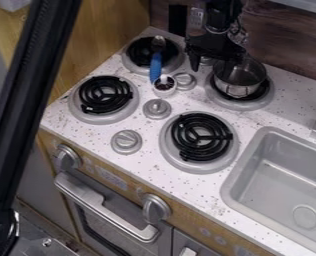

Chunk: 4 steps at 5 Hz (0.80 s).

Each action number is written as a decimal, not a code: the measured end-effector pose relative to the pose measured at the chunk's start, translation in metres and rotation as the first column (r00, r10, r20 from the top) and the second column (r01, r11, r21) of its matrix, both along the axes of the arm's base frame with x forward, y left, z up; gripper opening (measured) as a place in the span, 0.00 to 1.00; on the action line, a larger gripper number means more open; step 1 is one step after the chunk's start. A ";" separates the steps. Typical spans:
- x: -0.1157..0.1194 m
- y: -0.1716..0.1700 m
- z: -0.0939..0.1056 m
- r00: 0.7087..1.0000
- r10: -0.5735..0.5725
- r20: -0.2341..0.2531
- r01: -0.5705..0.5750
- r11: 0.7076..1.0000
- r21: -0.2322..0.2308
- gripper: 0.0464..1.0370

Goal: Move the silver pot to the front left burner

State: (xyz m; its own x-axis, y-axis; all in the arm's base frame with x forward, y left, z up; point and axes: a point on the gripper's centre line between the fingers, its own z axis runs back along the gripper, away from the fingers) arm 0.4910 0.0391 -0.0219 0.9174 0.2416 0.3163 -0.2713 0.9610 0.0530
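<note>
Move wasn't done yet: silver pot was parked on the back right burner, tool spread open, nothing gripped, front left burner unused.

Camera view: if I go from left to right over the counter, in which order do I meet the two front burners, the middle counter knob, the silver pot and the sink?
Front left burner → middle counter knob → front right burner → silver pot → sink
</note>
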 end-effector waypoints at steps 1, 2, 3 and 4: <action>0.009 0.007 -0.015 0.998 0.070 0.006 -0.070 0.997 0.034 0.96; 0.018 0.006 -0.019 0.996 0.085 0.014 -0.085 0.995 0.048 0.96; 0.014 0.004 -0.029 0.996 0.091 -0.013 -0.090 0.995 0.041 0.93; 0.009 0.002 -0.035 0.996 0.086 -0.029 -0.085 0.995 0.042 0.65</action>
